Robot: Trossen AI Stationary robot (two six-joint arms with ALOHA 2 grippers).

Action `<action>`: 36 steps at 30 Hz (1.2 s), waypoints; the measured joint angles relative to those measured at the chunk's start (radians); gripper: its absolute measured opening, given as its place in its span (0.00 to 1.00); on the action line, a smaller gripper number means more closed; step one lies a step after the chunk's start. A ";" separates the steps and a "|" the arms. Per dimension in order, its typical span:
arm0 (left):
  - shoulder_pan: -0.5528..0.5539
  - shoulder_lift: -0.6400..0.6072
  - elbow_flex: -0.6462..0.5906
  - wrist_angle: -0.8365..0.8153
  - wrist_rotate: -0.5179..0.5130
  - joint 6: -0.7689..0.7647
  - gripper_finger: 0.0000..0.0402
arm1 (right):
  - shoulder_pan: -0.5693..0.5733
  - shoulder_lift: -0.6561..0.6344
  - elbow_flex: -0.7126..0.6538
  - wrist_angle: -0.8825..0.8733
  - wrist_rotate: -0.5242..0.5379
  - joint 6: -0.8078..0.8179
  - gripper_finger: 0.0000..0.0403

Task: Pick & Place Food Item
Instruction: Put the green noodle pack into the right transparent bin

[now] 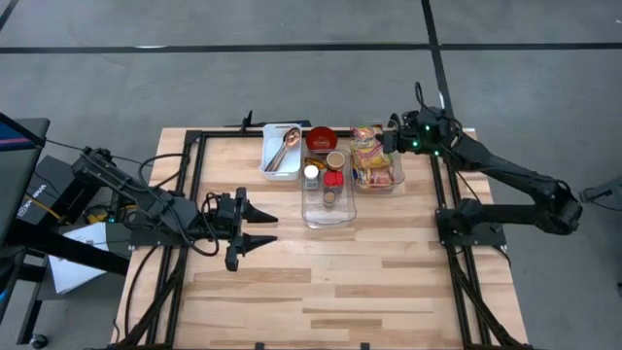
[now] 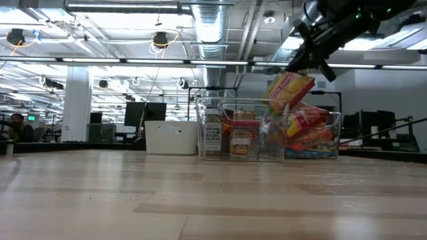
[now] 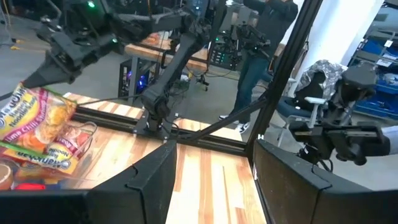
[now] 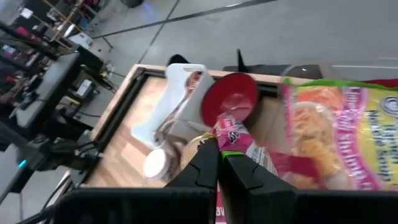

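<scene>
Right gripper (image 4: 221, 163) pinching noodle packet (image 4: 239, 142) above bin (image 1: 393, 181).

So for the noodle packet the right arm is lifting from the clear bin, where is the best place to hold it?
By its top sealed edge, from above. The right gripper is shut on the noodle packet there. That flat seam fits between the closed fingers, and the packet hangs tilted above the clear bin, whose walls and other packets block a side approach. The left gripper waits, open.

Beside the red bowl (image 1: 322, 139), a white tray (image 1: 281, 152) and yellow-orange noodle packets (image 1: 369, 160) with pink, perhaps green, trim; pale wood worktop (image 1: 321, 282).
</scene>
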 joint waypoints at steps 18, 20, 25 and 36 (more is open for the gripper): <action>0.000 0.055 0.000 -0.003 -0.007 -0.046 0.52 | -0.224 0.163 0.000 0.112 -0.112 -0.033 0.00; 0.000 0.056 0.000 -0.004 -0.012 -0.046 0.52 | -0.246 0.179 0.000 0.103 -0.118 -0.050 0.00; 0.000 0.055 0.000 0.002 -0.022 -0.046 0.52 | -0.286 0.227 0.000 0.114 -0.140 -0.084 0.00; 0.001 0.056 0.000 0.007 -0.026 -0.099 0.52 | -0.360 0.307 0.000 0.174 -0.194 -0.137 0.00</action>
